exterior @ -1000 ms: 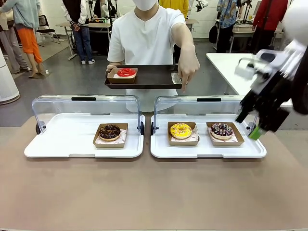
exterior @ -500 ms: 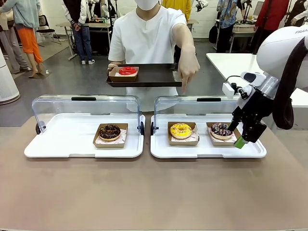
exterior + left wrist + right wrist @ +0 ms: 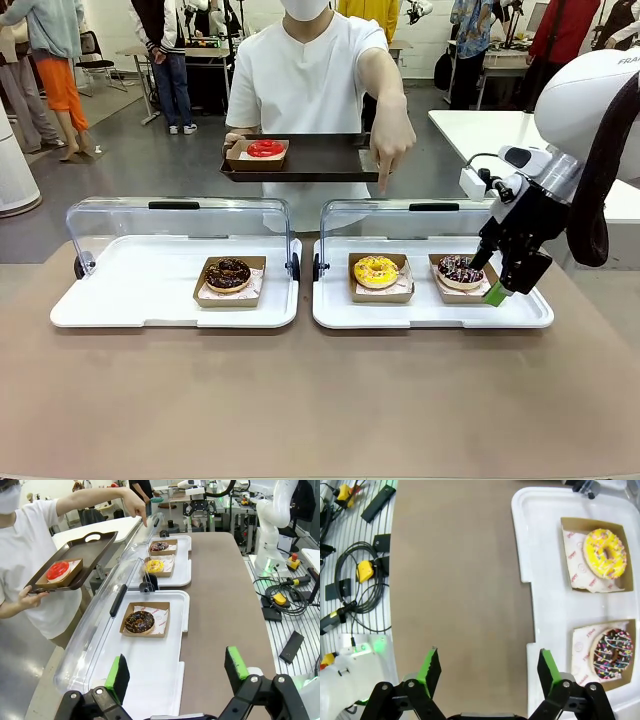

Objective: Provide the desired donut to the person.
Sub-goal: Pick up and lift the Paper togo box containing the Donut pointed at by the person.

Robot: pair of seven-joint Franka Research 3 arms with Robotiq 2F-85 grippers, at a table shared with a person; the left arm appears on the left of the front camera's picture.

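**Pointing toward yellow donut**

In left box on right tray (image 3: pixel 430 318): yellow donut (image 3: pixel 376 270), below the pointing hand (image 3: pixel 392 150) of the person (image 3: pixel 310 70). In right box on same tray: sprinkle donut (image 3: pixel 460 269). Just beside that box, at the tray's right edge: right tool (image 3: pixel 488 280), wide open, gripping nothing. Well apart from right tray, past the far end of the left tray (image 3: pixel 150 680): left tool (image 3: pixel 177 666), wide open, empty. Behind the gap between the two trays, in the person's other hand: dark tray (image 3: pixel 320 160) with red donut (image 3: pixel 264 149).
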